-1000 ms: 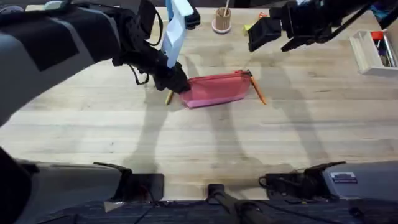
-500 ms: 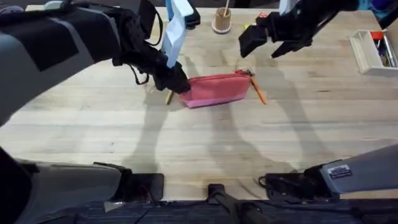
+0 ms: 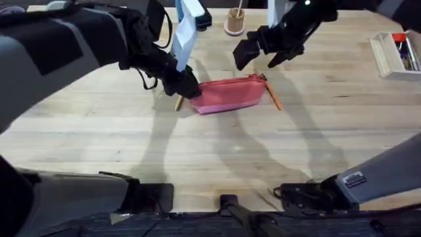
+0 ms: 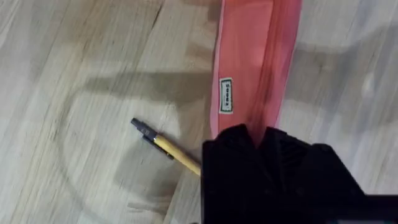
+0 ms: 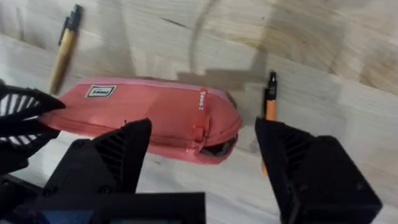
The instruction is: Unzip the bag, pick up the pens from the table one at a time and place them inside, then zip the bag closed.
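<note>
The pink bag (image 3: 230,94) lies across the middle of the table (image 3: 210,158). My left gripper (image 3: 187,87) is shut on the bag's left end, and the left wrist view shows its black fingers (image 4: 236,155) pinching the bag (image 4: 255,56) there. The yellow pen (image 3: 178,102) (image 4: 171,150) lies just beside that end. The orange pen (image 3: 273,95) (image 5: 269,109) rests against the bag's right end. My right gripper (image 3: 256,49) hangs open above the right half of the bag (image 5: 149,115), touching nothing.
A white tray (image 3: 388,62) with red-capped markers stands at the right edge. A small cup (image 3: 235,23) holding a thin stick stands at the back. Bare wood stretches in front of the bag.
My right arm has swung left and lowered toward the bag's right end. The left gripper, the bag and both pens have stayed put.
</note>
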Controlling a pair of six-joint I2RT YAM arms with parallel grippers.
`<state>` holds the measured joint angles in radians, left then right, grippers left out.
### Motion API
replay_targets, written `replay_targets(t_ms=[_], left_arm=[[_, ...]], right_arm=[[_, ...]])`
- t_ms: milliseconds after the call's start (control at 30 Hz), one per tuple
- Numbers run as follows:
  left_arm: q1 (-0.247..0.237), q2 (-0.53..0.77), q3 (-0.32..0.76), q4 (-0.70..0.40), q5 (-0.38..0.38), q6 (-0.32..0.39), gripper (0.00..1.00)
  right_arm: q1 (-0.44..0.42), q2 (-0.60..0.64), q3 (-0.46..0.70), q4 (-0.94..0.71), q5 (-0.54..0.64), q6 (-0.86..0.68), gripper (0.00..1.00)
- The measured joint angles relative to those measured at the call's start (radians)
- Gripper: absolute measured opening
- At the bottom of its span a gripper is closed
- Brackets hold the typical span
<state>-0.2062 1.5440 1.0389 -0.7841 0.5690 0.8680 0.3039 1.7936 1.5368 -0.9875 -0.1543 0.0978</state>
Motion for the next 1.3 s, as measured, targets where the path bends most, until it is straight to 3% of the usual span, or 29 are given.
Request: replay_targets(t_ms=[300,467,1300], left_arm=[[0.000,0.000,0.000,0.000,0.000,0.000,0.042],[0.000,0.000,0.000,0.000,0.000,0.000,0.042],[0.000,0.000,0.000,-0.001,0.000,0.000,0.042]], right_arm=[[0.006,0.071,0.000,0.000,0.000,0.000,0.993],[0.009,0.078,0.000,0.000,0.000,0.003,0.910],[0.012,0.078,0.000,-0.029,-0.019,0.006,0.037]])
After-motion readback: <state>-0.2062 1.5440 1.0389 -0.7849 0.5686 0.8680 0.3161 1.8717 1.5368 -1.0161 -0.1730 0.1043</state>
